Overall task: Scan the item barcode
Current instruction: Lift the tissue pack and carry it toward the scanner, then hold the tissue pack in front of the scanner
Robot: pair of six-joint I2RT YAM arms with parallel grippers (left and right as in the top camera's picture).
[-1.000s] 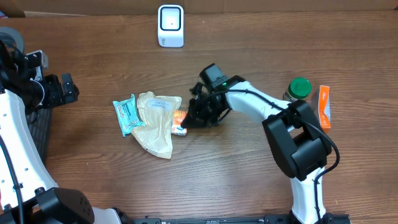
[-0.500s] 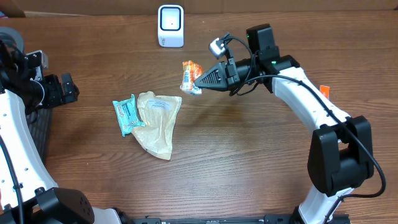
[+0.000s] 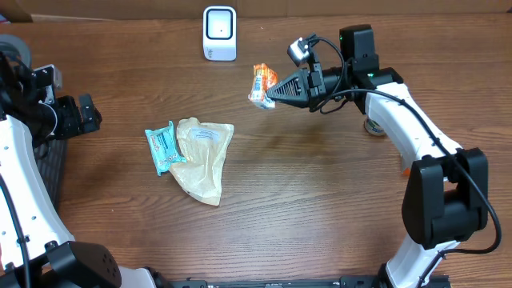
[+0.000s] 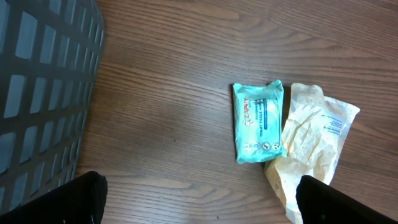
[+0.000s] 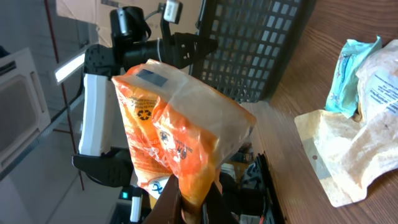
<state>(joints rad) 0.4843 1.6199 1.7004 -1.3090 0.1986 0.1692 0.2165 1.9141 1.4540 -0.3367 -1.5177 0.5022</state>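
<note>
**Surface** [image 3: 304, 200]: brown wood grain, with an arm at its left edge and another at its right.

**Orange snack packet** [image 3: 262, 82] [image 5: 180, 134]: the item to be scanned. It is orange with clear and white patches. It is held off the surface near the far edge, to the right of the scanner and apart from it. In the right wrist view one end is caught between the fingers and the rest stands up from them, crumpled.

**Right tool** [image 3: 270, 92] [image 5: 189, 202]: pressed together, pinching the orange snack packet by one end. The arm reaches in from the near edge, right of centre, and points towards the left edge.

**Scanner** [image 3: 219, 33]: a white upright unit with a dark window, standing at the far edge, left of centre.

**Left tool** [image 3: 80, 114] [image 4: 199, 202]: spread wide and holding nothing. It is near the left edge, and its two black fingertips [image 4: 84, 199] show at the bottom corners of the left wrist view.

**Teal wipes pack** [image 3: 163, 146] [image 4: 259, 122]: lies flat on the surface, left of centre, label up.

**Cream pouch** [image 3: 204, 156] [image 4: 314, 140]: flat and wrinkled, just beside the teal wipes pack on its right. The two touch or slightly overlap along that side.

**Black basket** [image 4: 43, 93]: made of gridded plastic, at the left edge beside the left tool.

**Jar** [image 3: 373, 126]: near the right edge, mostly hidden by the right arm.
</note>
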